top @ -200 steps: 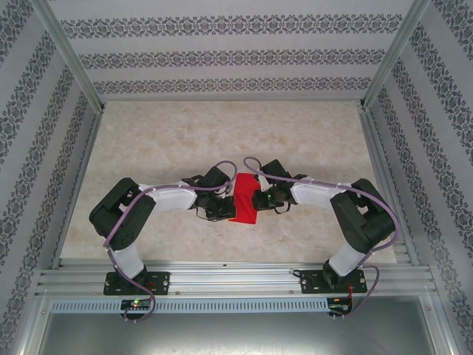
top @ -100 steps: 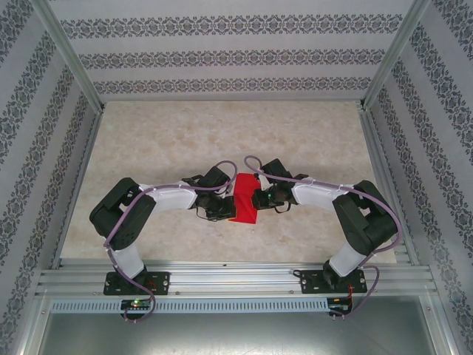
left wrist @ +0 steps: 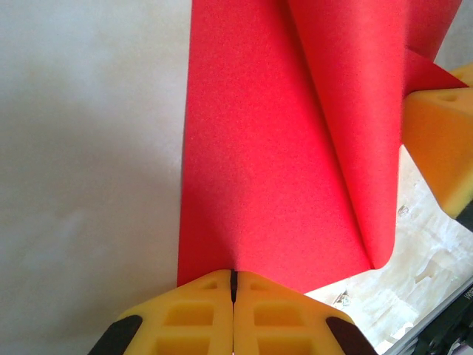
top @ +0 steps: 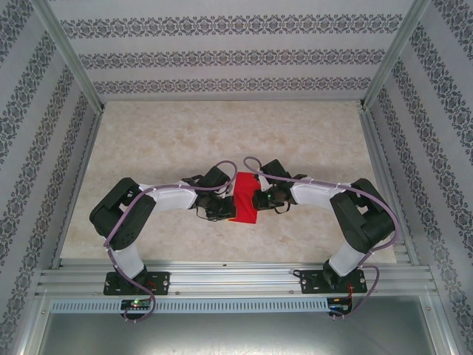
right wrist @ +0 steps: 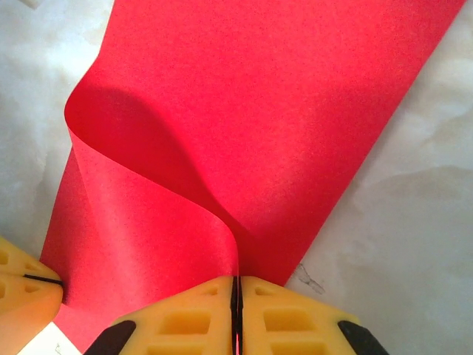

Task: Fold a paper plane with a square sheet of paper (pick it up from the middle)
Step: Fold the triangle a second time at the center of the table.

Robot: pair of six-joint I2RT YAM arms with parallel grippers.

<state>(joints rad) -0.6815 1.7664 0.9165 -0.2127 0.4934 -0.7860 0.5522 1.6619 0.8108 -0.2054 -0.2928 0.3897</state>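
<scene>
two matching robot arms. the left arm (top: 131, 216) and the right arm (top: 363, 220) are each built from chunky black joint housings with rounded edges, joined by a smooth white forearm shell (top: 174, 197). a thin purple cable (top: 111, 242) runs in loose loops along each arm, from the foot up to the wrist. each arm ends at the bottom in a flat black base plate (top: 137, 282). close up, the left gripper (left wrist: 233, 277) and the right gripper (right wrist: 236, 285) share one design: two bright yellow matte fingers (left wrist: 185, 319) moulded with shallow square pockets, and a black rounded piece (left wrist: 122, 333) at each outer lower corner.
</scene>
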